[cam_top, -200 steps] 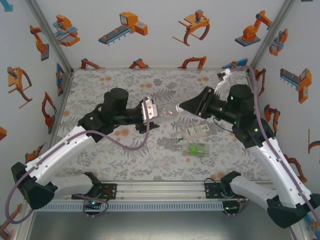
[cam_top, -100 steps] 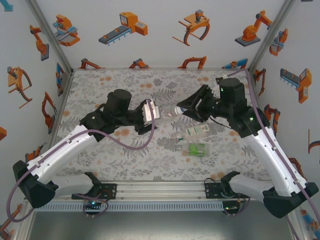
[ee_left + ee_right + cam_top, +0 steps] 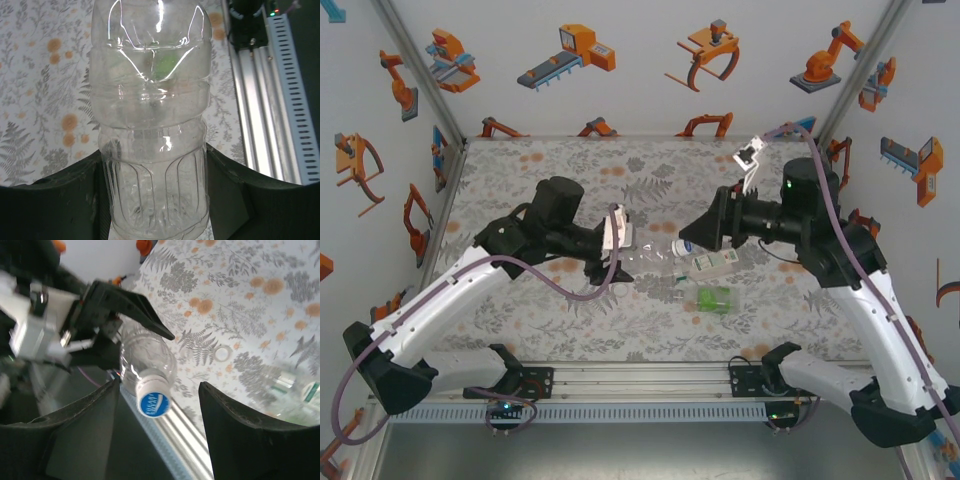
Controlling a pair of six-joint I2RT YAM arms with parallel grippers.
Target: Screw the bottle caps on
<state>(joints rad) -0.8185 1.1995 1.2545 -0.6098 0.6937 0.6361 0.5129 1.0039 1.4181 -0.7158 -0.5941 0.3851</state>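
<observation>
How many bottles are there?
3: a capped bottle in the left gripper; a labelled bottle and a green bottle on the table; others may be hidden.

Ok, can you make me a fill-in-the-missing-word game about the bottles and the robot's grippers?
1. The left gripper is shut on the clear bottle, and the cap on its neck has a ____ top.
2. The right gripper sits around that cap without touching it, its jaws ____.
3. The small bottle lying nearest the arms' bases is coloured ____.

Missing words: blue, open, green.
</observation>
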